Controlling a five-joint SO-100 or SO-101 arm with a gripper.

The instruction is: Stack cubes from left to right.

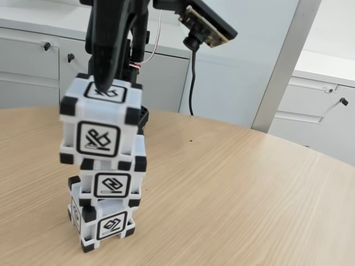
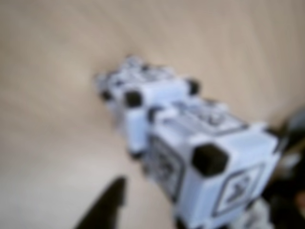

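I start at the gripper: one black finger comes down onto the top face of the top cube, and the wrist view, blurred as it is, shows a dark finger to the left of that cube, apart from it. I cannot tell whether the jaws are clamped on the cube or let go; my guess is they are loosening, but the view is too poor to trust.

The three cubes stand as a tower near the table's front-left part in the fixed view: the bottom cube on the wood, the middle cube on it, the top one on that and twisted a little off square, overhanging to the left.

I judge these as light, rigid plastic blocks with smooth, somewhat slippery faces, not fragile but easy to nudge. I would take hold across two opposite flat faces, between the black corner blocks, not on the corners.

The table is pale wood laminate with a rounded far edge, flat and grippy enough. Behind it stand grey cabinets with small knobs, a white wall and an upright post; a small camera rides on the arm.
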